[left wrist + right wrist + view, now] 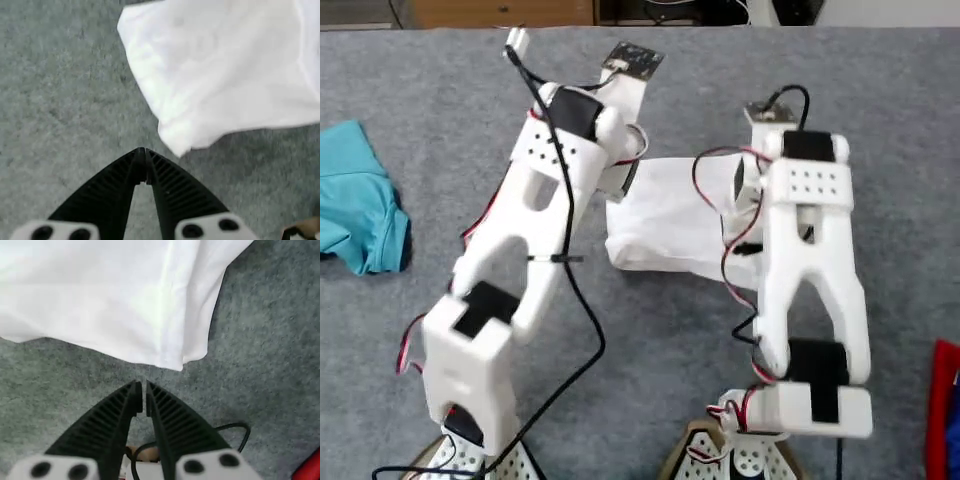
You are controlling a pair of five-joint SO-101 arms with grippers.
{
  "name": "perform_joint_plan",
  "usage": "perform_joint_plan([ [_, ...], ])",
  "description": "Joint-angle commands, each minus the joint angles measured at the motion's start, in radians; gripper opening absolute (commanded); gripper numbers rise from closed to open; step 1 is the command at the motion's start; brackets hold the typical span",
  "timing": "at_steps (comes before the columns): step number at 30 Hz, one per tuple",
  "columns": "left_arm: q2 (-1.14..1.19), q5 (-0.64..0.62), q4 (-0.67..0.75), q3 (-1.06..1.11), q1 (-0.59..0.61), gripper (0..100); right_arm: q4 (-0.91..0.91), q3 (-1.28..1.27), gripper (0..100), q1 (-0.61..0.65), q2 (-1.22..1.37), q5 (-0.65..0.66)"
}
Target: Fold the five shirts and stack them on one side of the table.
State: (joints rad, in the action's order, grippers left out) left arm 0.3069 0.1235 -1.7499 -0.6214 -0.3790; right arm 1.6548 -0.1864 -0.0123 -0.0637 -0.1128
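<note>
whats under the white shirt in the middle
The white shirt lies flat on the grey table covering, which shows along its visible edges. Nothing sticks out from beneath it. Whatever may lie under the cloth itself is covered.

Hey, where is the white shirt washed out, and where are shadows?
Left wrist view: the white fabric shirt glares, folds barely visible. Right wrist view: seam visible, thin shadow under its edge on the grey felt table. High view: shadow along its edge.
</note>
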Motion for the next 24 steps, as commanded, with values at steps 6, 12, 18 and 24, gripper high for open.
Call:
perform_joint_plan([
  [6,-0.314,0.005,-0.006,0.298,0.0,2,-0.098,-0.189,3.7,0.008,-0.114,-0.321],
  [12,-0.403,0.003,0.049,0.436,0.003,2,-0.311,-0.232,5.1,0.018,-0.114,-0.525],
  [18,-0.453,0.003,0.051,0.496,0.003,2,-0.299,-0.274,34.1,0.021,-0.124,-0.603],
  [24,-0.461,0.002,0.051,0.508,0.003,2,-0.399,-0.317,33.3,0.087,-0.113,-0.706],
])
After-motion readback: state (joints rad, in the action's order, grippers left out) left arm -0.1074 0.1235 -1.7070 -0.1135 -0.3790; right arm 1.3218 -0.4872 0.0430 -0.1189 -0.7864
